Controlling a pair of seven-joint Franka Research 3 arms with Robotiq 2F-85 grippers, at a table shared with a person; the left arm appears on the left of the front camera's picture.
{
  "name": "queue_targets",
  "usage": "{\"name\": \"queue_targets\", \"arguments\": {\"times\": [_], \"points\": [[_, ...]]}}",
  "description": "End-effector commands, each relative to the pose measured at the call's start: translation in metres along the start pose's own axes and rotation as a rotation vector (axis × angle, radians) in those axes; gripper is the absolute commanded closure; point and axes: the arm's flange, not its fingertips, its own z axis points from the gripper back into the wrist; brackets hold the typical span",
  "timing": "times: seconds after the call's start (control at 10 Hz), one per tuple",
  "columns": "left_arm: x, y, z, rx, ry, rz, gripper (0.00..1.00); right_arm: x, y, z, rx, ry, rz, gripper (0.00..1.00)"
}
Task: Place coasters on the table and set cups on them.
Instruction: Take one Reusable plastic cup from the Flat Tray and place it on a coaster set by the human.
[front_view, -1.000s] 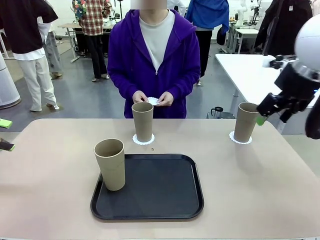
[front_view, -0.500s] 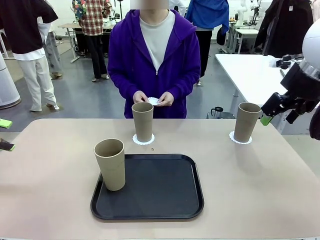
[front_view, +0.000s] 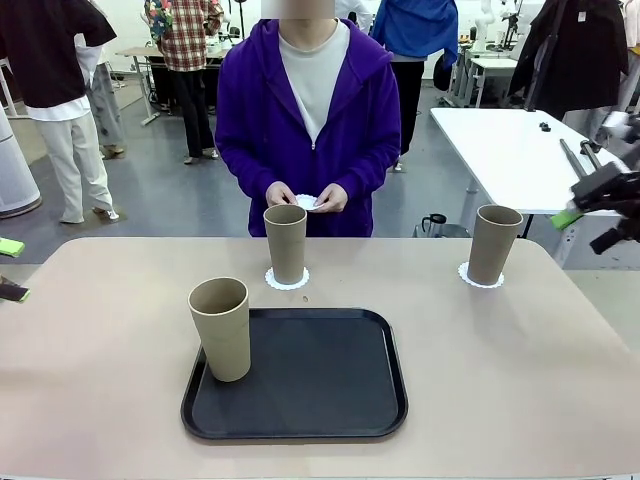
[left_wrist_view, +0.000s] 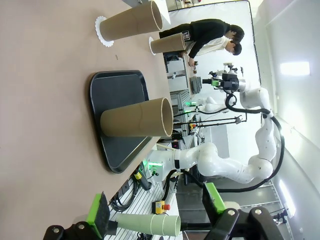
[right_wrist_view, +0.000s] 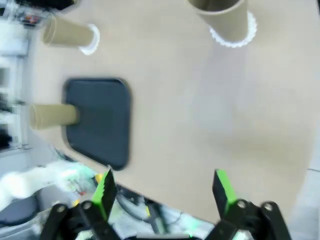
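With left gripper (left_wrist_view: 155, 206) and right gripper (right_wrist_view: 164, 191) both spread empty, the light, stiff, tippy cup (front_view: 220, 328) at lower left likely wants a mid-height pinch.

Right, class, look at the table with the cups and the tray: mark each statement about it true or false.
1. The middle cup and the right cup each stand on a coaster. True.
2. The third cup lies on its side on the tray. False: it stands upright there.
3. The person's hands hold another coaster. True.
4. The right claw grips the right cup. False: it is open, apart from the cup.
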Motion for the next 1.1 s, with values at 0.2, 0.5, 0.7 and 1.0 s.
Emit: {"name": "queue_targets", "arguments": {"times": [0.2,0.5,0.7,1.0], "points": [[0.0,-0.002,0.001,-0.011,-0.01,-0.005,0.0,-0.021,-0.1,0.018,0.453,-0.115,-0.209,0.0],[0.0,-0.002,0.001,-0.011,-0.01,-0.005,0.0,-0.047,-0.152,0.01,0.598,-0.167,-0.265,0.0],[0.0,-0.002,0.001,-0.011,-0.01,-0.005,0.0,-0.052,-0.17,0.004,0.685,-0.159,-0.236,0.0],[0.0,-0.002,0.001,-0.011,-0.01,-0.005,0.0,-0.057,-0.188,-0.007,0.77,-0.108,-0.188,0.0]]}}
